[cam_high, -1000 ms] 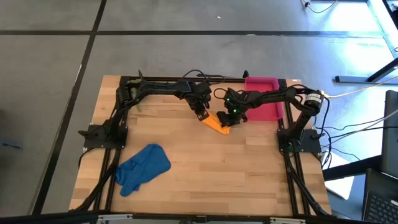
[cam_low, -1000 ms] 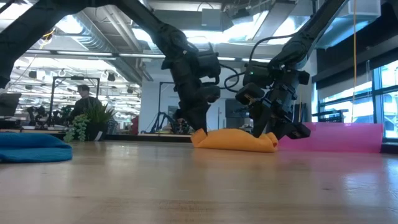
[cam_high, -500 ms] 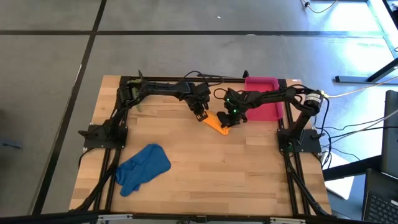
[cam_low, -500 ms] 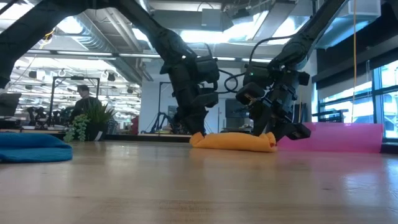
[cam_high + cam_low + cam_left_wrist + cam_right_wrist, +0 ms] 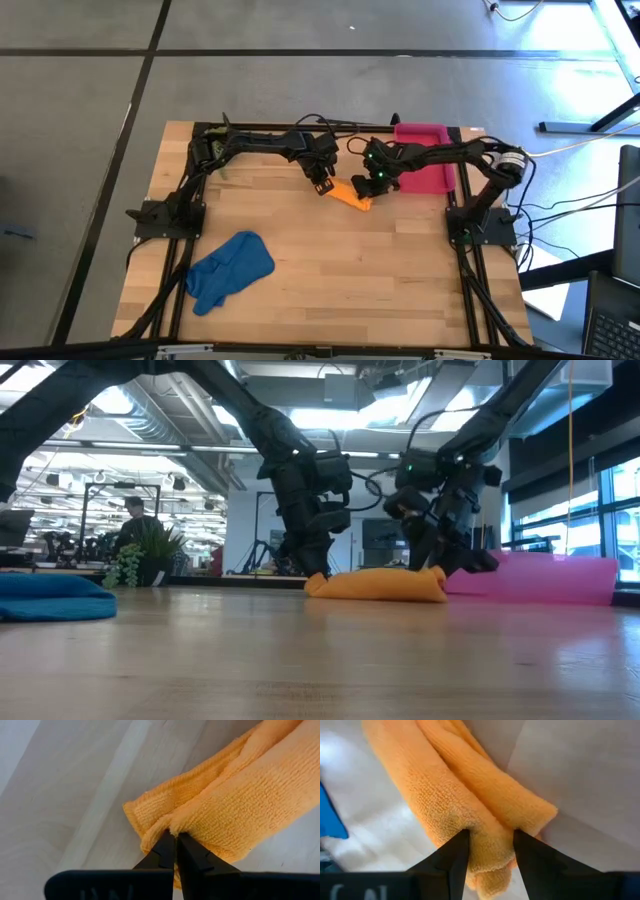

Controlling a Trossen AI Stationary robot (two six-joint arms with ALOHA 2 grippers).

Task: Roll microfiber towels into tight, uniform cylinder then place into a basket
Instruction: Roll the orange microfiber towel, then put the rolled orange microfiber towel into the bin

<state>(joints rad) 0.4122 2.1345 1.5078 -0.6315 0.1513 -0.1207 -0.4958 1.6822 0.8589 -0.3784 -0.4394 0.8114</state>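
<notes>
left tool (image 5: 175,842): clenched on one end of rolled orange microfiber towel (image 5: 351,195)
right tool (image 5: 490,847): apparently gripping the other end
blue towel (image 5: 229,270): crumpled on tabletop (image 5: 330,270)

I can see the basket's (image 5: 432,133) near wall; the right arm covers only part of it, and both wrist views crop the orange towel (image 5: 240,795).

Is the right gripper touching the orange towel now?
Touching. The right wrist view shows the right gripper with both fingers around the orange towel's end.
</notes>
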